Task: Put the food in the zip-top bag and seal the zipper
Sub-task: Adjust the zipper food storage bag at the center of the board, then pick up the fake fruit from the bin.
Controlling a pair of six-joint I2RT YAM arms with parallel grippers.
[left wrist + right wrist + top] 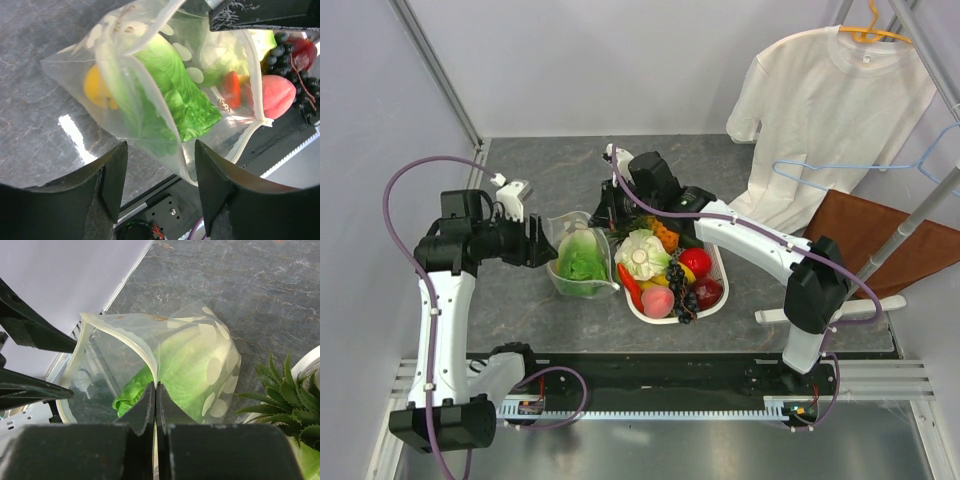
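The left pincer point(538, 243) stands with its jaws spread, just beside the zip-top bag point(563, 228) and gripping nothing. The bag sits open on the grey surface point(520, 310), with green lettuce point(582, 262) and a yellow fruit point(95, 87) inside. The right pincer point(155, 390) is clamped closed on the bag's zipper point(125, 335). Just right of the bag, the white basket point(723, 275) holds more food, including a pink peach point(658, 301).
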